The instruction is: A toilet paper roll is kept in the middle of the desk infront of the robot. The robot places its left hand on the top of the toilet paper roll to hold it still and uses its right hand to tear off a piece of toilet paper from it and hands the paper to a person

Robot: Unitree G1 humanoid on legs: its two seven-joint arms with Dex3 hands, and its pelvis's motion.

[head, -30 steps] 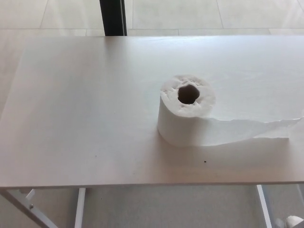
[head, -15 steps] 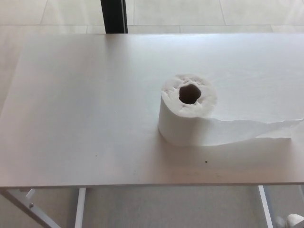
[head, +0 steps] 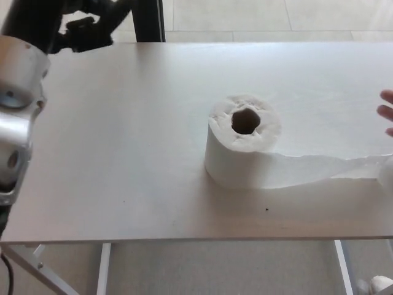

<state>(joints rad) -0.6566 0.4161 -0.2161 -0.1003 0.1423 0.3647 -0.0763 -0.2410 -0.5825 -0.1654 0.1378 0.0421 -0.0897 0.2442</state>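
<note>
- The left hand point(head: 83, 27) is seen only in part at the upper left corner, dark against the dark post point(head: 147, 19) behind it; whether its fingers are apart or closed cannot be told.
- The silver left forearm point(head: 17, 117) is cut off by the left edge of the picture.
- The right hand is not shown at all.
- At the right edge a person's fingertips point(head: 387, 112) are just visible; the rest of that hand is cut off.
- Compared with half a second before, the left arm and hand are newly seen at the left, and the person's fingertips are newly seen at the right; the roll and its tail are unchanged in place.
- The toilet paper roll point(head: 242, 149) is stood upright near the middle of the surface point(head: 123, 153), its hollow core facing up.
- A loose tail of paper point(head: 331, 167) is laid from the roll toward the right edge.
- The roll is kept well apart from the left hand, untouched by it.
</note>
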